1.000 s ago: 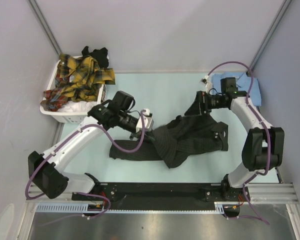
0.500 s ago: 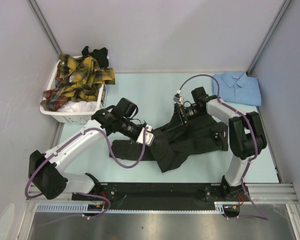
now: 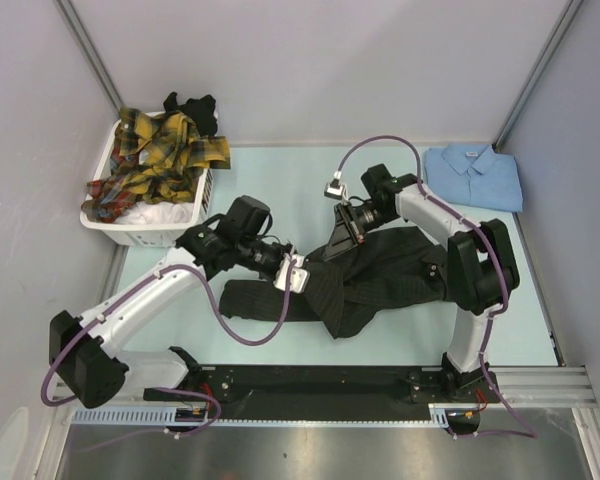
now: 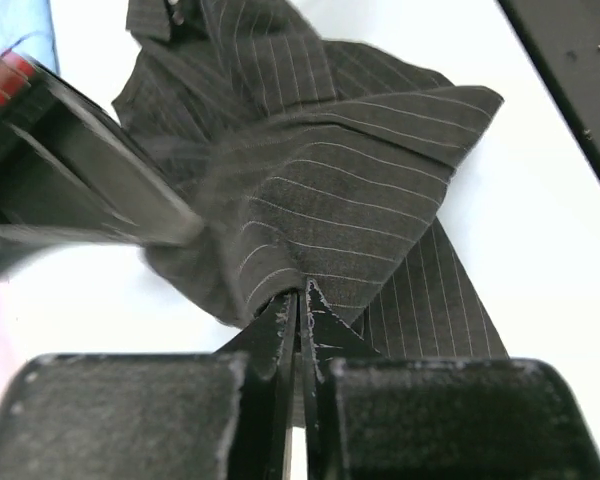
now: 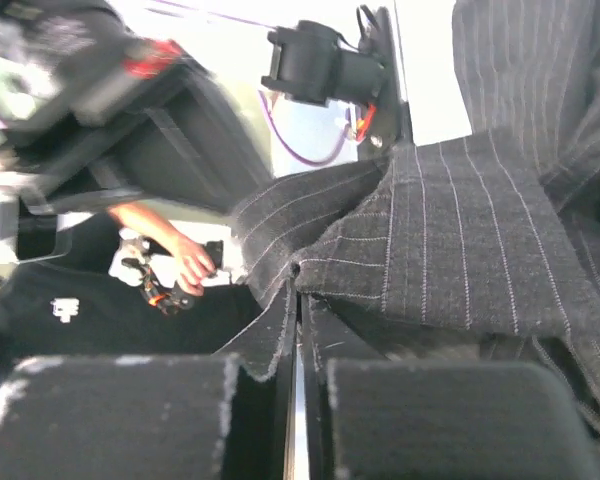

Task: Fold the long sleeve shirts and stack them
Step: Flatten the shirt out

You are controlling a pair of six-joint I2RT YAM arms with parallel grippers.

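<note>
A charcoal-black pinstriped cloth shirt (image 3: pixel 380 285) lies crumpled in the middle of the pale green table (image 3: pixel 280 180), with one dark strip of it stretched flat toward the left arm's side. Both arms reach in over it. The left gripper (image 3: pixel 292 272) sits at the shirt's near-left part. In the left wrist view its fingers (image 4: pixel 280 330) are pressed almost together, pinching a fold of the striped cloth (image 4: pixel 360 190) at their tips. The right gripper (image 3: pixel 342 228) is at the shirt's far edge, near the left one but apart from it. In the right wrist view its fingers (image 5: pixel 325 330) are likewise nearly closed, with a pinstriped edge (image 5: pixel 450 230) caught between them. A blurred dark shape at the left of the left wrist view is probably the right arm's wrist, though the blur leaves that unsure.

A plain light blue collared shirt (image 3: pixel 475 175) lies folded flat in the far right corner, apart from the dark shirt. In the far left corner stands a white plastic laundry basket (image 3: pixel 120 230), heaped with yellow-red plaid shirts (image 3: pixel 165 160) that spill over its rim
</note>
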